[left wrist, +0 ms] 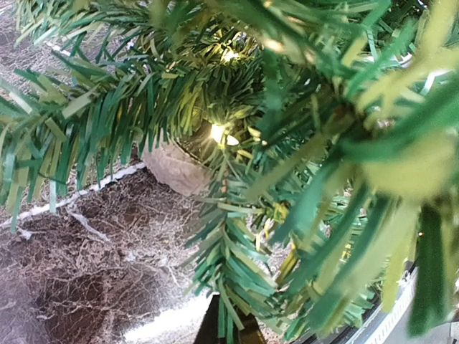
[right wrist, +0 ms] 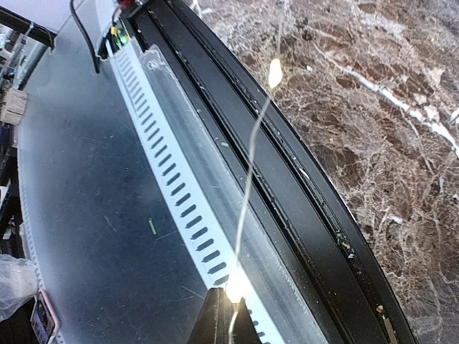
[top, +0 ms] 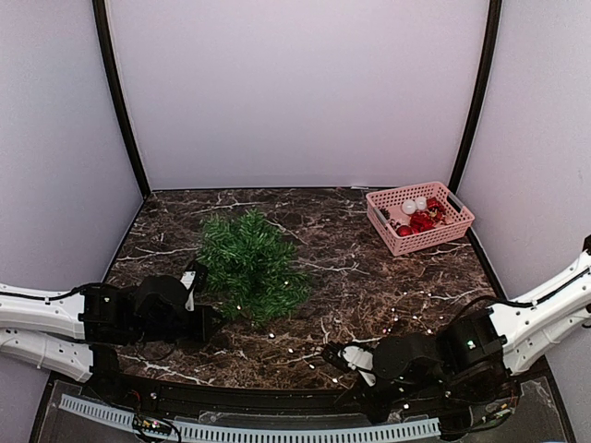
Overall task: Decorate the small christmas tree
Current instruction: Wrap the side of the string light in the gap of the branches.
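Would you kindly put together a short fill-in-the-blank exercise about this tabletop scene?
The basket of red ornaments is ___. The small christmas tree sits beside the ___ arm. The right gripper is ___ on the light string.
Missing words: pink; left; shut.

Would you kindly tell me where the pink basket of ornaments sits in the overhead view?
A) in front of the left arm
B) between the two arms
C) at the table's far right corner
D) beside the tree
C: the pink basket sits at the far right corner of the table, well apart from the small christmas tree.
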You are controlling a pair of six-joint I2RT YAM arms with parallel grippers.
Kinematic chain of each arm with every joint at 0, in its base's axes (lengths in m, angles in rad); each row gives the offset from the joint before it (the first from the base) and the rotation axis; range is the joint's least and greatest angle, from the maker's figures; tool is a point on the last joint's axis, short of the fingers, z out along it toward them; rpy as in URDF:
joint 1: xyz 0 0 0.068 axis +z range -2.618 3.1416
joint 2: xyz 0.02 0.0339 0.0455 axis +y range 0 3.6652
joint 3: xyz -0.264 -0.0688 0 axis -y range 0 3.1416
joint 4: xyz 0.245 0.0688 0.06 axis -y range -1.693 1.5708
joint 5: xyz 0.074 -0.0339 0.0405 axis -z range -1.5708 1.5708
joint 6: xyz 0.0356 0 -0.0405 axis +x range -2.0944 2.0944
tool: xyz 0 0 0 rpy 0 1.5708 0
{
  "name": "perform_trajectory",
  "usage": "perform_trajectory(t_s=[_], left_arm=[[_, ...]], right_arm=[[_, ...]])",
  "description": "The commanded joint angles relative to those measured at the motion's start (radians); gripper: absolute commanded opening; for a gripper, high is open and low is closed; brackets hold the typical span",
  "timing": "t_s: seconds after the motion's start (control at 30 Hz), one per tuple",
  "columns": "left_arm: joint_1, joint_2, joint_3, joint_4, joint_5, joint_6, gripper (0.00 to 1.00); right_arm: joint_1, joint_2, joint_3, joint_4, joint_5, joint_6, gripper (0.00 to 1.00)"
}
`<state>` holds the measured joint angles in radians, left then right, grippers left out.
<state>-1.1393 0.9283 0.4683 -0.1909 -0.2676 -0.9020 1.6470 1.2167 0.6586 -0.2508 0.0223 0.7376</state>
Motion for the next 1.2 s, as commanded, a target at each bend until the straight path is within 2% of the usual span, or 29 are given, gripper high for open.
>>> perform_trajectory(t_s=[0.0,0.17,0.47,0.63,0.8,1.03,1.17], left_arm=[[0.013,-0.011,-0.013,-0.003,-0.004,0.001,0.00],[0.016,-0.004,-0.012,0.012,0.007,0.012,0.00],[0.018,0.016,-0.010,0.036,0.021,0.023,0.00],[0.019,0.010,-0.011,0.031,0.016,0.022,0.00],[0.022,-0.005,-0.024,0.023,0.011,0.014,0.00],[0.025,-0.018,-0.035,0.017,0.011,0.010,0.00],[0.028,-0.019,-0.036,0.015,0.011,0.012,0.00]], right_arm=[[0.014,-0.063,0.012,-0.037,0.033,0.035,0.00],[0.014,-0.055,0.067,-0.029,0.007,0.017,0.00],[0.016,0.141,0.170,0.049,-0.124,-0.075,0.00],[0.023,0.220,0.280,0.020,-0.144,-0.146,0.00],[0.025,0.170,0.345,-0.022,-0.051,-0.166,0.00],[-0.002,0.098,0.378,-0.148,0.226,-0.105,0.00],[-0.049,0.071,0.364,-0.179,0.319,-0.059,0.00]])
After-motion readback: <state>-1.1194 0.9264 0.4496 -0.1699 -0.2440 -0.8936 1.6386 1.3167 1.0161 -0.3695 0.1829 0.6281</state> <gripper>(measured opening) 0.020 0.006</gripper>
